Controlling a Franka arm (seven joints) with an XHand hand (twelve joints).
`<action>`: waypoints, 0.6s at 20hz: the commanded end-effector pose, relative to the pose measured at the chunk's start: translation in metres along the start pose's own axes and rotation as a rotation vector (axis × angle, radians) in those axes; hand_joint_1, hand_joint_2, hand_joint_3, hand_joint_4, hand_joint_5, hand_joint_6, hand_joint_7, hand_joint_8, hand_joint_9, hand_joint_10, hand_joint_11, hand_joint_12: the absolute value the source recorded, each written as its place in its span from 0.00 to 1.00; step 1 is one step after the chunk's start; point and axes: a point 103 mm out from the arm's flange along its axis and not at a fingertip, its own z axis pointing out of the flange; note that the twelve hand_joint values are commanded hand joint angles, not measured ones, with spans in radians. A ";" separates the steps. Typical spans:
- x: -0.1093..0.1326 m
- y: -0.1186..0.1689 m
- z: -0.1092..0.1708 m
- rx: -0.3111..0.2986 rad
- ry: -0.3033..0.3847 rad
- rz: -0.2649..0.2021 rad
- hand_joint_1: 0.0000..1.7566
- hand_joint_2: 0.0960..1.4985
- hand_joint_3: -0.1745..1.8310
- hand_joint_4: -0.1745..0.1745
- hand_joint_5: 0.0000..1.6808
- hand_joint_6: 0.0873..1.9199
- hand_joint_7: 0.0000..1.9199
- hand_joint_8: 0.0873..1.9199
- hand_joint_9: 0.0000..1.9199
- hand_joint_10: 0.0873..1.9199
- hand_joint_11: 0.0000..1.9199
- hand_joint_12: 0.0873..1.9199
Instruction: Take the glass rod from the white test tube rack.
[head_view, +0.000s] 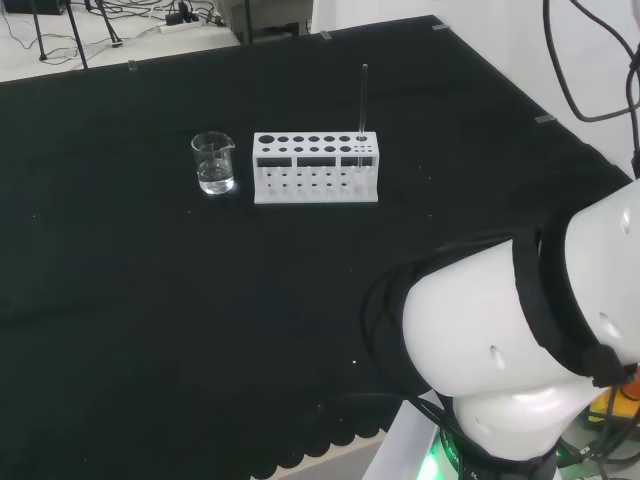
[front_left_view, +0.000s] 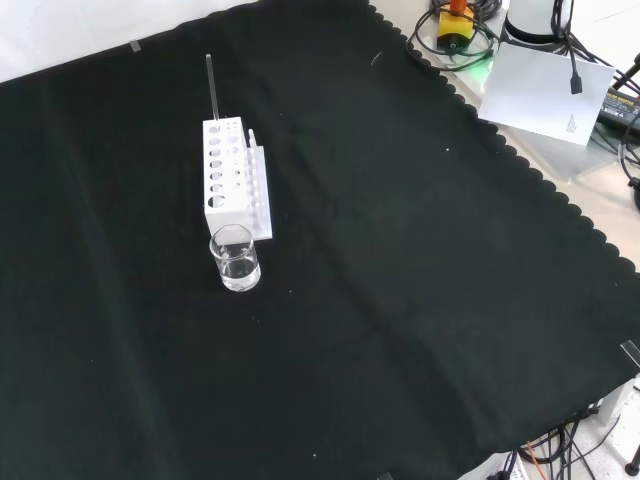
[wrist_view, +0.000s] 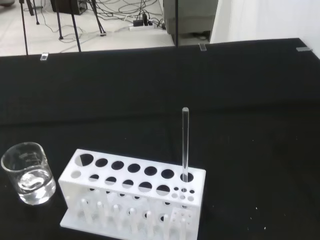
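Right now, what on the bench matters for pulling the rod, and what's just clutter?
Task things:
glass rod, upright in an end hole
white test tube rack

Lying about:
small glass beaker holding some clear liquid, beside the rack's other end

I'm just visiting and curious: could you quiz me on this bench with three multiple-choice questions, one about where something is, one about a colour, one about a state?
1. In the head view, where does the rod stand in the rack?
A. right end
B. left end
C. middle

2. What colour is the rack?
A. red
B. white
C. blue

3. How is the rod standing?
A. lying on the cloth
B. leaning in the beaker
C. upright in a rack hole

Answers: 1 A, it rises from the end away from the beaker. 2 B, white in every view. 3 C, the wrist view shows it vertical in a hole.
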 end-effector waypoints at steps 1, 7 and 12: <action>-0.003 0.026 0.016 0.013 -0.008 -0.020 0.34 0.54 0.37 0.19 0.04 0.00 0.01 0.38 0.08 0.41 0.00 0.69; -0.002 0.056 0.025 0.027 0.003 -0.035 0.34 0.55 0.37 0.19 0.04 0.00 0.03 0.39 0.11 0.41 0.00 0.70; -0.002 0.077 0.038 0.022 0.015 -0.049 0.34 0.55 0.37 0.19 0.05 0.00 0.04 0.40 0.12 0.42 0.00 0.70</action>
